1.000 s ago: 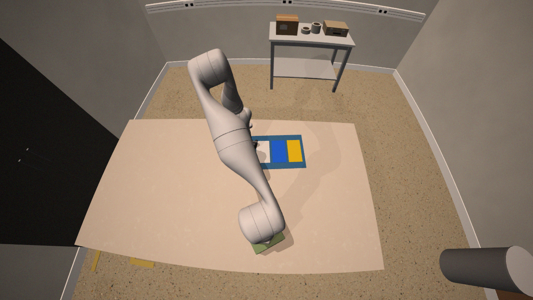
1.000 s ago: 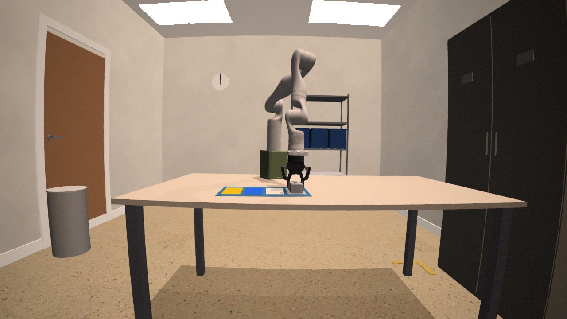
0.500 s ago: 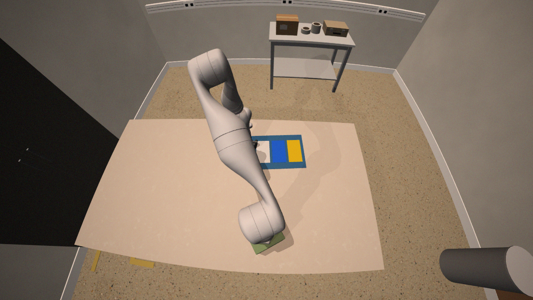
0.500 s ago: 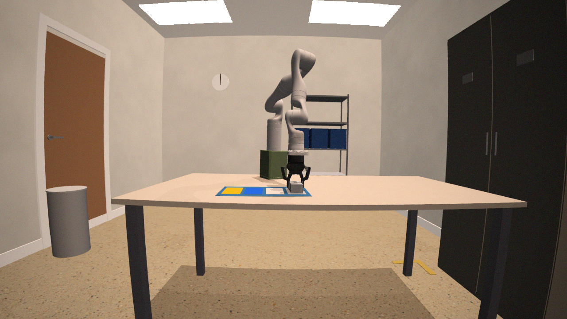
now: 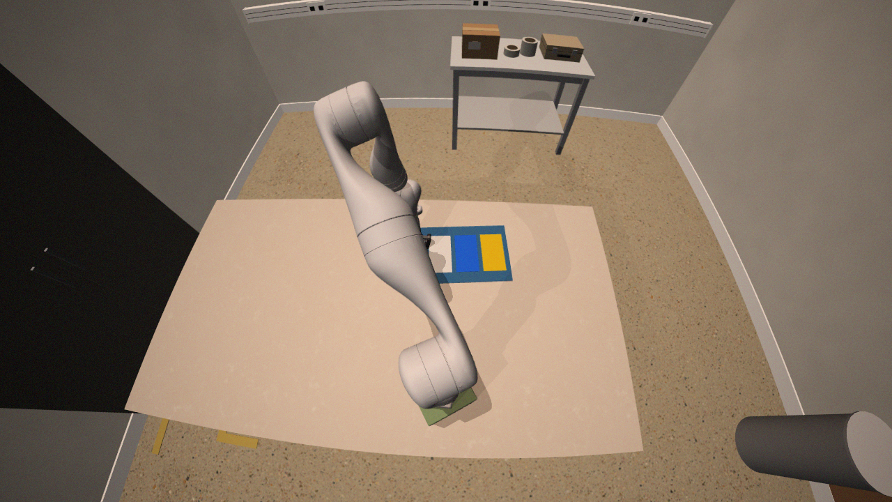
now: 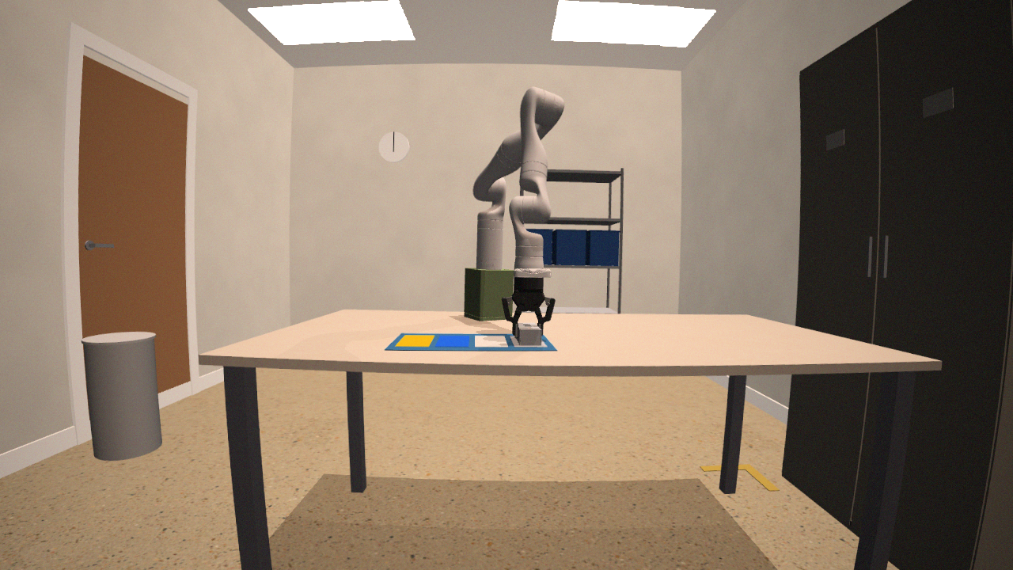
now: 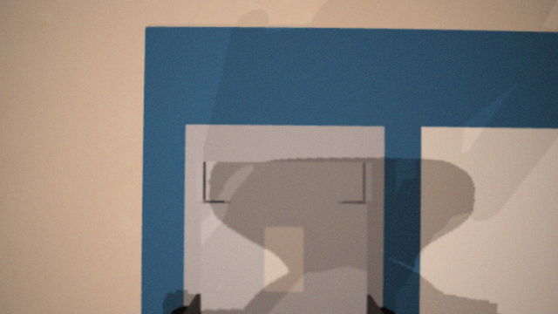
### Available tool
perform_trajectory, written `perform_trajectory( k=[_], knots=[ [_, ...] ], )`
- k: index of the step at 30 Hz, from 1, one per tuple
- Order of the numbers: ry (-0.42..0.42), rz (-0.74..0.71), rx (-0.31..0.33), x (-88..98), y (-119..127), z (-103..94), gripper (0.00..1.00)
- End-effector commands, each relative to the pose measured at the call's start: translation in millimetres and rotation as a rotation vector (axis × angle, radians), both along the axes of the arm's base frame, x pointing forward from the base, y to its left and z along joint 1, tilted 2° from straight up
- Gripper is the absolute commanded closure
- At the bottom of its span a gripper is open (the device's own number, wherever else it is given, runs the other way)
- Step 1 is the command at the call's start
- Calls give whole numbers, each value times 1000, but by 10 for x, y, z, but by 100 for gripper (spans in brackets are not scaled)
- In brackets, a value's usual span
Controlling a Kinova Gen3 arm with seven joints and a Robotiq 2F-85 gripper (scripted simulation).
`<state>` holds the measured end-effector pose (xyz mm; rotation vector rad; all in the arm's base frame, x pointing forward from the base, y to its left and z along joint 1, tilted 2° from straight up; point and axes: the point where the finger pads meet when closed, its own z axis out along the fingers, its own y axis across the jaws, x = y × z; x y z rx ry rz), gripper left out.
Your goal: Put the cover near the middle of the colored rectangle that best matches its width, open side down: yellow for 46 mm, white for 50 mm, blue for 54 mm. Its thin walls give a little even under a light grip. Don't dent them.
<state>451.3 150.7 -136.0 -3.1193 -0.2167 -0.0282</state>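
Note:
The cover (image 6: 529,333) is a small grey box. It sits at the right end of the dark blue mat (image 6: 470,342), just beyond the white rectangle (image 6: 491,340). My gripper (image 6: 528,322) points straight down and is shut on the cover's two side walls. In the wrist view the cover (image 7: 284,218) fills the lower middle, with my dark fingertips at its left and right edges near the bottom. The white rectangle (image 7: 488,218) lies to its right. The blue rectangle (image 6: 451,340) and the yellow rectangle (image 6: 414,340) follow in the row. In the overhead view the arm hides the cover.
The arm's green base block (image 6: 487,292) stands on the table behind the mat. A grey bin (image 6: 121,394) stands on the floor at the left. A shelf with blue boxes (image 6: 584,246) stands behind the table.

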Motion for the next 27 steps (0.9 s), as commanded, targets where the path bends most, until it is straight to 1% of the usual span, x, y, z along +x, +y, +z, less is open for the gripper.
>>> perform_trajectory(
  k=[1,16,21,27],
  knots=[
    [-5,-4,3,19,13,-6,100],
    [-3,-4,2,8,7,10,100],
    [-3,-5,2,5,5,65,100],
    [-3,-5,2,2,3,184,100]
  ],
)
